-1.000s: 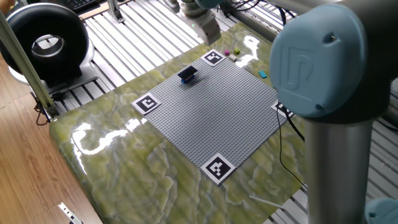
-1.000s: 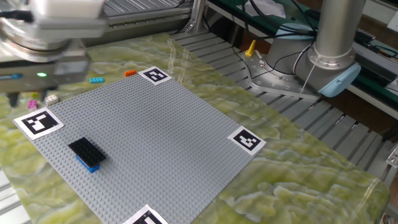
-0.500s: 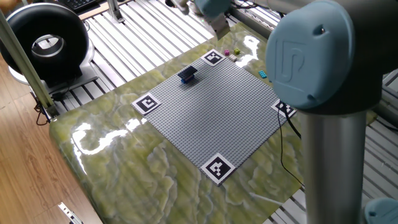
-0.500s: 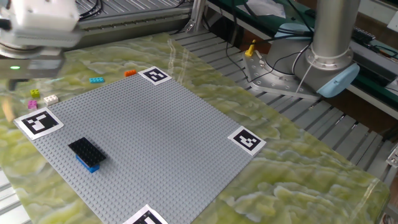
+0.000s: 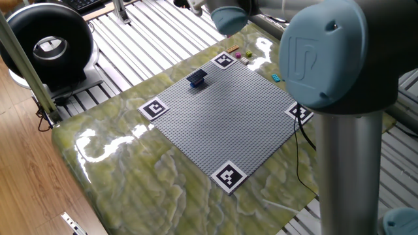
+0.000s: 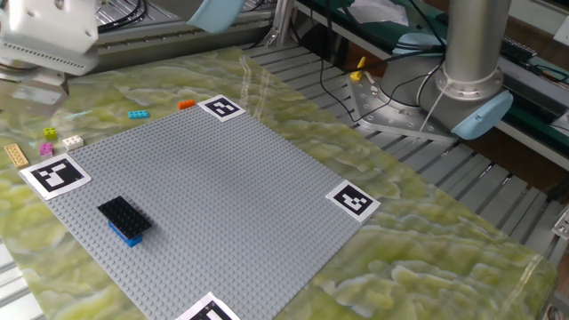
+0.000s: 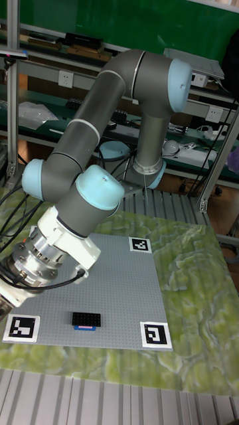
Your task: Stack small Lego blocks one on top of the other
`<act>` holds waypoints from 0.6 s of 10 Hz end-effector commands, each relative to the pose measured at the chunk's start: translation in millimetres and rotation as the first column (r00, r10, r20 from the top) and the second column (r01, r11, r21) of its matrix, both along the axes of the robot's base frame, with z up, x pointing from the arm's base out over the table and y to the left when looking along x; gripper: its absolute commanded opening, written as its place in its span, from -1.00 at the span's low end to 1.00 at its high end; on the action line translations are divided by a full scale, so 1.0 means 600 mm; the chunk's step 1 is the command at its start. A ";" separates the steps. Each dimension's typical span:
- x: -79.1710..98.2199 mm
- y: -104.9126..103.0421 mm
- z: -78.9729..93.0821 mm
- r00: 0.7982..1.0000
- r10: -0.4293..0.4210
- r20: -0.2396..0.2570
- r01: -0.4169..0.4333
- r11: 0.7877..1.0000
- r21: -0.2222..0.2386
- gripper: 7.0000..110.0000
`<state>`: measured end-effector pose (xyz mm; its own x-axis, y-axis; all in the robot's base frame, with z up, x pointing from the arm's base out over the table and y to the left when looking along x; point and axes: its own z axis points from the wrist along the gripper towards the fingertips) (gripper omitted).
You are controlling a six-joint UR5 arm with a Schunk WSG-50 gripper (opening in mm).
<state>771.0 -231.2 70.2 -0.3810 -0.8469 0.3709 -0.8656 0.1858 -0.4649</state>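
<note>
Green-yellow marbled table point(image 5: 130, 176) fills one fixed view, and on it we see the grey baseplate point(image 5: 228, 117) with black-and-white marker squares point(image 5: 228, 175) at its corners. A dark blue-and-black stack of blocks point(image 5: 196, 78) sits on the plate near the far corner; magenta point(image 5: 239, 55) and cyan point(image 5: 277, 78) small Lego blocks lie off the plate beyond it. The arm point(image 5: 339, 59) fills the right foreground.

From the other fixed view we find the stack point(image 6: 123, 220) at the plate's left side, black on top of blue. Off the plate lie cyan point(image 6: 137, 114), orange point(image 6: 186, 105), magenta point(image 6: 47, 148), green point(image 6: 49, 132), white point(image 6: 72, 141) and tan point(image 6: 16, 156) blocks. The wrist housing point(image 6: 49, 36) hangs over that corner; its fingers are cut off, so we cannot tell their spread.

In the tall fixed view the stack point(image 7: 87, 320) sits near the plate's front edge, the wrist point(image 7: 40, 262) above the left edge.
</note>
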 end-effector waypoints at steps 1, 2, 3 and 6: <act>0.003 0.024 -0.040 0.999 -0.044 0.024 0.040 0.991 0.128 -1.00; -0.006 0.031 -0.056 0.998 -0.060 0.006 0.058 0.985 0.160 -1.00; -0.032 0.048 -0.074 0.995 -0.092 -0.043 0.100 0.970 0.222 -1.00; -0.084 0.047 -0.065 0.989 -0.114 -0.091 0.134 0.956 0.259 -1.00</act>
<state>743.0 -205.3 31.2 -0.4386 -0.8746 0.2069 -0.8634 0.3462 -0.3670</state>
